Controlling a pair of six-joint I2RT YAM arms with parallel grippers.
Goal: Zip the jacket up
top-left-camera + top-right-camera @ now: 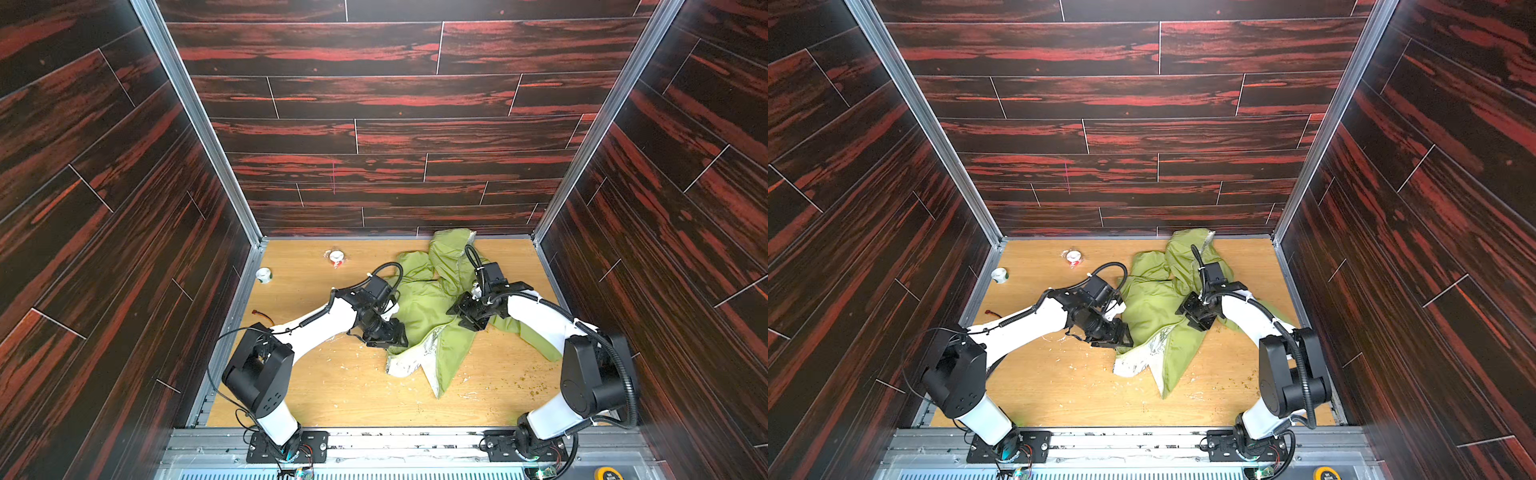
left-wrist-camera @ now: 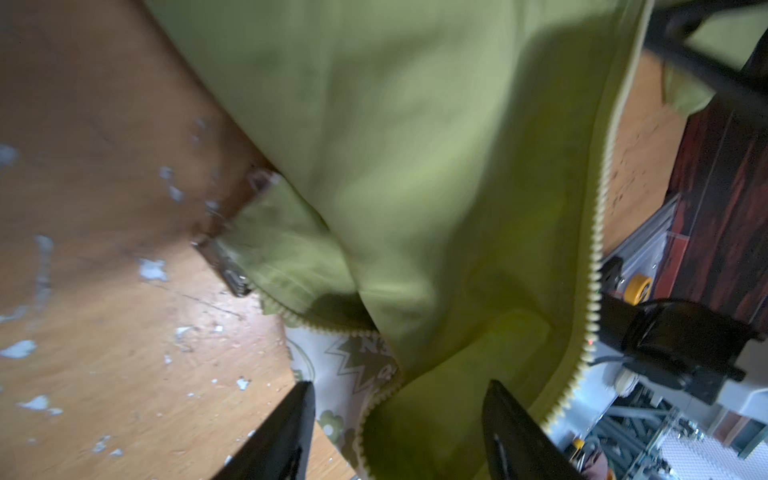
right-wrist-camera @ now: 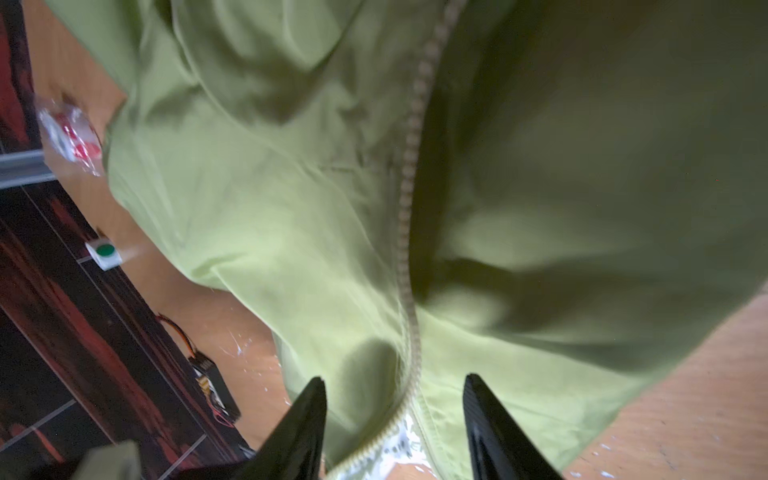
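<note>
One jacket (image 1: 428, 303), hood to the back wall (image 1: 395, 137), hem toward you; two grippers, left gripper (image 2: 397, 386) and right gripper (image 3: 395, 378), jaws part open.

I'm looking down on a light wood-grain bench (image 1: 316, 399). The jacket (image 1: 428, 299) lies crumpled on its right half, reaching from the far edge toward the middle, with its near flap turned over so the pale patterned lining (image 1: 405, 361) faces up against the wood. On the far left sits a small red-and-white item (image 1: 336, 257) in clear wrap. A white cube with a green dot (image 1: 264, 274) sits hard against the left edge. Nearer along that edge lies a small dark part with red wires (image 1: 262, 313). White flecks (image 1: 353, 365) scuff the surface left of the jacket – brownish crumbs (image 1: 536, 388) are scattered at the near right.
</note>
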